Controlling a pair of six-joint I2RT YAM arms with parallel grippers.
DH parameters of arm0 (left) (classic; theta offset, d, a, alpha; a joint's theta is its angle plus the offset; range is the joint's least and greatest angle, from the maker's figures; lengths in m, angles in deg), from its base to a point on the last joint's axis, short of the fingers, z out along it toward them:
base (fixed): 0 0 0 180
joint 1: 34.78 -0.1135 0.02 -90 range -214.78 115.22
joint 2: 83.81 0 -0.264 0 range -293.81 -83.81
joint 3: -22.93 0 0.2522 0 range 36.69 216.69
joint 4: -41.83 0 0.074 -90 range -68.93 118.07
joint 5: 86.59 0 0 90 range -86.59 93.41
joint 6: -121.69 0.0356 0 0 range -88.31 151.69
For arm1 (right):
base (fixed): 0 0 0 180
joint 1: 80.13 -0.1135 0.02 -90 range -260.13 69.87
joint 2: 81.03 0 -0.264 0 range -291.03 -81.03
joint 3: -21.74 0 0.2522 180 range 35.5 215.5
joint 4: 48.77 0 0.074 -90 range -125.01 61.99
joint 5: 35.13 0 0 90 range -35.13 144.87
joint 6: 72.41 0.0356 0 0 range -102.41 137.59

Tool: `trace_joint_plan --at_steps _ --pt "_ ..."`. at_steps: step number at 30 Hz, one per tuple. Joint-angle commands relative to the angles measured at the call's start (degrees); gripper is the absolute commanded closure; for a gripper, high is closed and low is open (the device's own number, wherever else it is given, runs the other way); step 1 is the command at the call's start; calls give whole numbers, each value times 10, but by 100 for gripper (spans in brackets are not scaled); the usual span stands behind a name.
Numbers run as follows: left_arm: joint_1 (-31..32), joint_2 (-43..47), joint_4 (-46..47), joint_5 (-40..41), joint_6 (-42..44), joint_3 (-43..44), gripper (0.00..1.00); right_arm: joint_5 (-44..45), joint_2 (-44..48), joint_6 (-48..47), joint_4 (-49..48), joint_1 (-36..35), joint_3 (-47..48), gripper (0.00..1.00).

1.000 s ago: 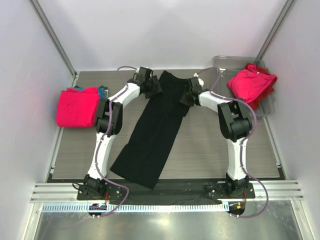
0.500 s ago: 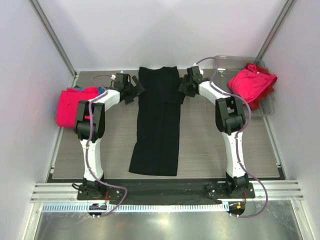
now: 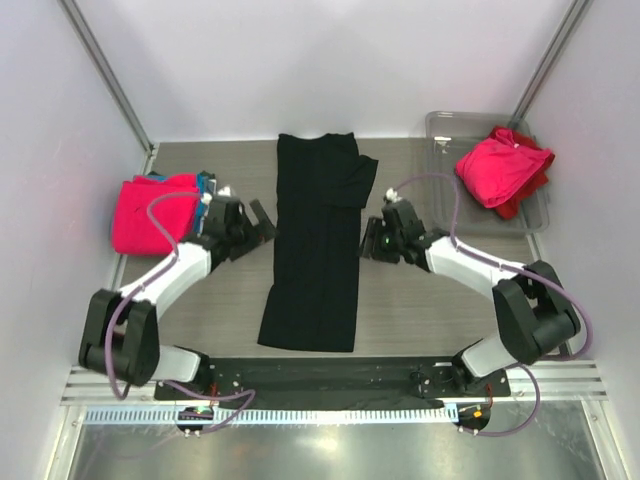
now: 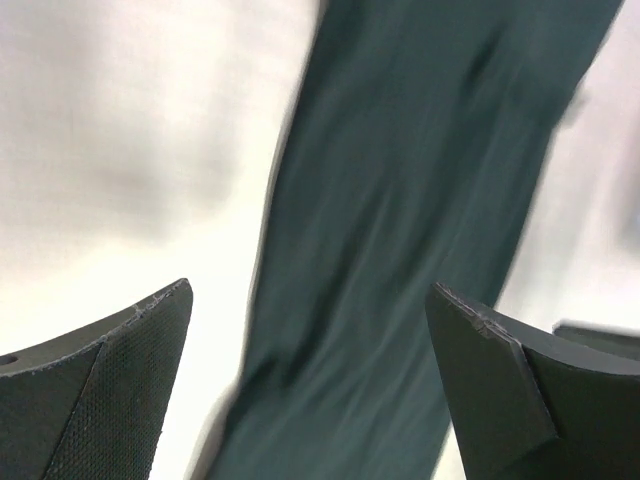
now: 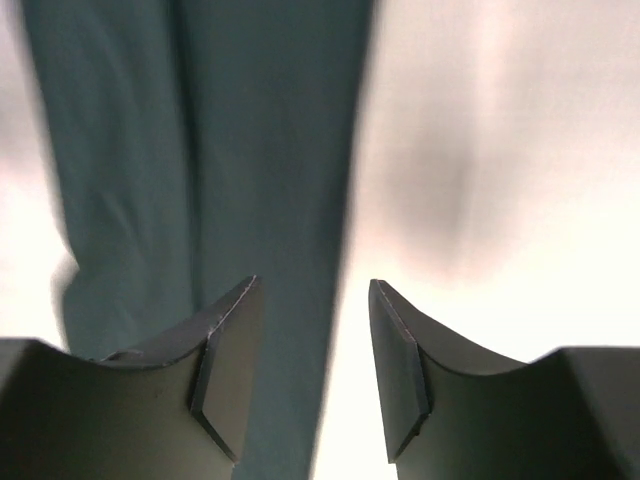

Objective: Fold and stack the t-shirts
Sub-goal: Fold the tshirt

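The black shirt (image 3: 318, 250) lies flat in the middle of the desk (image 3: 430, 300), narrowed to a long strip. Its long axis runs from the far edge toward the arm bases, collar end far and hem end near, and the near end leans slightly left. One sleeve (image 3: 364, 180) sticks out on the right side near the far end.

The left pincer (image 3: 262, 218) hangs just beside the strip's left edge. Its fingers (image 4: 100, 390) are spread wide with nothing between them. The right pincer (image 3: 370, 240) sits just beside the right edge, about level with it. Its fingers (image 5: 230, 360) stand at a narrower gap, also empty, with cloth below.

The likely next step is a crosswise fold, and several things could spoil it. If the two pincers grab at unequal points along the strip, the fold line will come out slanted. A pinch that catches only the top layer would peel the strip open. The loose sleeve may flop outside the folded packet.

A folded pink pile (image 3: 152, 212) waits at the left edge with a teal shirt (image 3: 207, 182) peeking behind it. A crumpled pink shirt (image 3: 503, 165) rests on a red shirt (image 3: 518, 207) in the tray (image 3: 440, 125)
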Motion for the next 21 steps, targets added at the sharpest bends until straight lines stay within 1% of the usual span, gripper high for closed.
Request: trace_joint_plan --at_steps 1,2,3,4,5,6,7,8,9,10,11,12,13,15,16,20,21 --pt "47 66 -40 14 14 -84 0 -20 44 65 -2 -35 -75 49" --pt "58 104 -60 13 24 -101 0 -17 57 75 -1 -63 -90 50" --pt "72 121 -74 25 25 -117 0 -10 88 102 0 -86 -118 51" --pt "94 142 -102 45 25 -148 1 16 103 112 2 -109 -130 51" --pt "104 161 -109 50 21 -165 1 29 120 126 7 -129 -139 50" --pt "109 201 -111 47 11 -184 0 62 143 140 16 -173 -154 50" --pt "111 218 -118 39 4 -214 0 84 154 170 28 -189 -161 49" --pt "114 235 -125 33 -7 -226 1 90 162 186 31 -206 -169 49" --pt "118 274 -126 16 -28 -239 1 92 168 202 34 -230 -187 49" --pt "124 290 -131 11 -36 -260 0 95 182 239 32 -245 -197 50" --pt "136 309 -137 12 -42 -267 0 98 186 253 30 -259 -205 52" --pt "143 341 -142 14 -56 -274 2 100 190 266 27 -273 -216 52" --pt "149 356 -147 13 -62 -288 4 103 193 284 28 -299 -220 52" --pt "172 372 -150 10 -77 -300 8 112 194 306 31 -323 -228 52" --pt "176 379 -150 2 -90 -310 13 112 192 313 30 -340 -230 53" --pt "187 367 -144 -18 -105 -331 24 120 169 351 33 -386 -227 55" --pt "189 365 -143 -19 -106 -334 28 122 162 357 29 -393 -226 56"
